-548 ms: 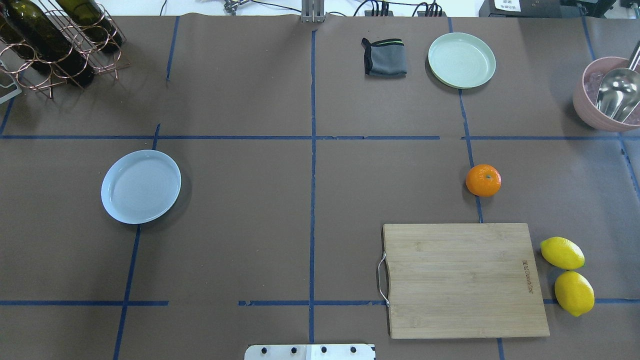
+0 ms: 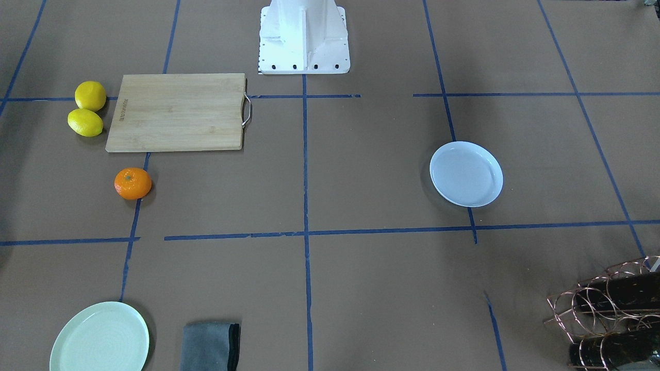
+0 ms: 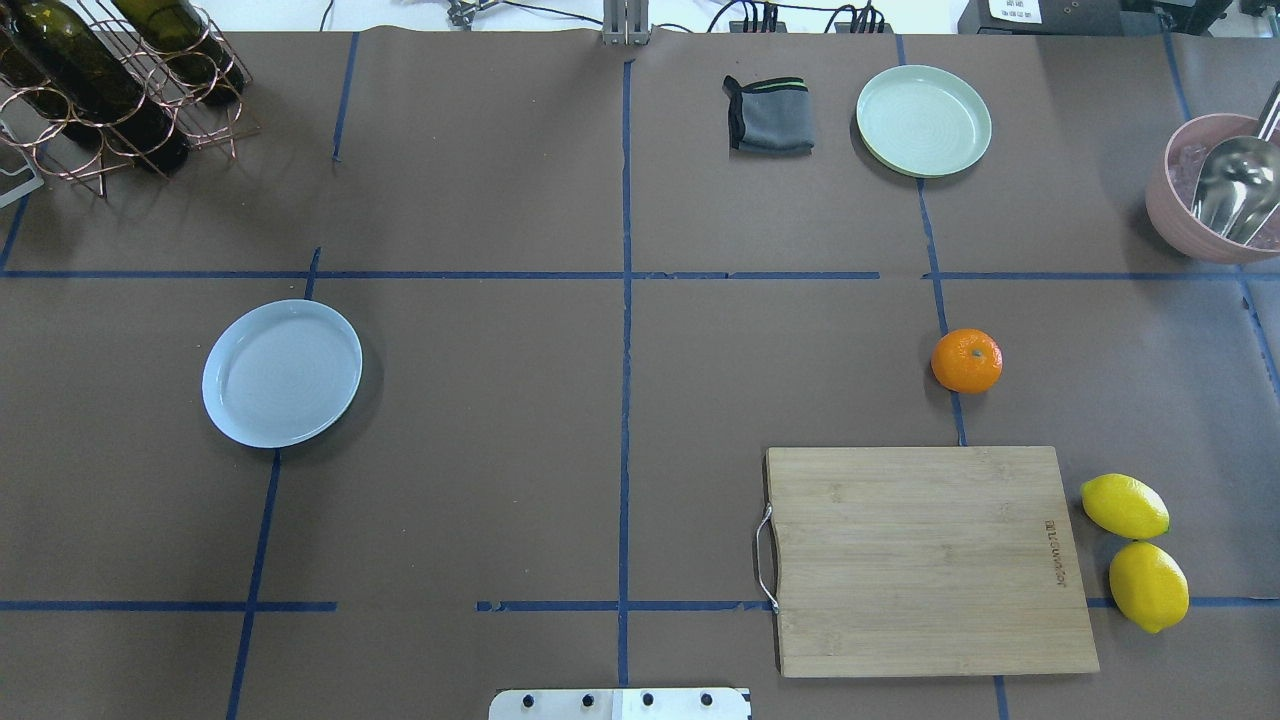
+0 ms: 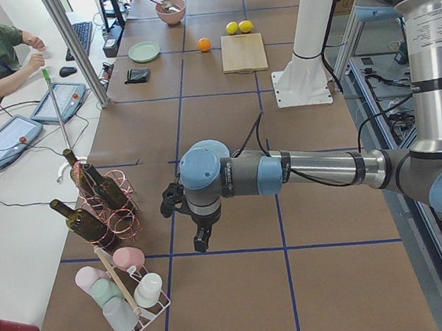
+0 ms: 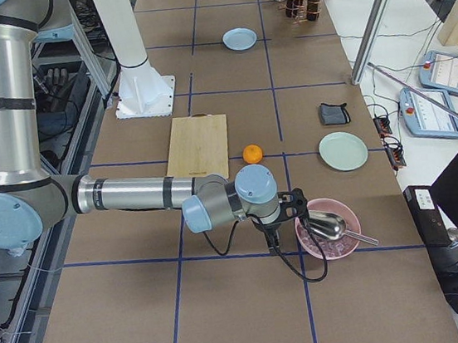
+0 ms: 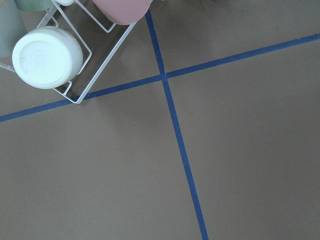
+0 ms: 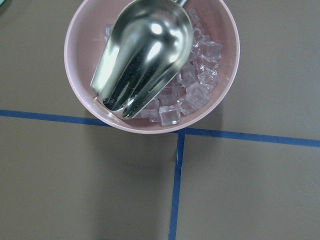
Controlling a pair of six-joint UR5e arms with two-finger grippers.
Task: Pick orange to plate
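Brown paper covers the worktop (image 2: 371, 165). From the front cam, the orange (image 2: 133, 183) sits on a blue tape line just beside the board (image 2: 178, 112), with two lemons (image 2: 90, 95) at the board's end. The plate (image 2: 466, 174) is well apart, on the other half.

Overhead gives the same layout: the orange is on the right half between the board and a green plate (image 3: 923, 120), and the plate is on the left half.

Left side cam: my left hand (image 4: 202, 237) hangs pointing down near the bottle rack (image 4: 102, 202). I can't tell if it's open or closed.

Right side cam: my right hand (image 5: 272, 235) hangs just beside the pink bowl (image 5: 328, 228), with the orange near it. Again, I can't tell its state.

Left wrist cam: a tape cross and the corner of a cup rack (image 6: 75, 75).

Right wrist cam: I'm looking down at the bowl of ice with a metal scoop (image 7: 142, 57) in it.
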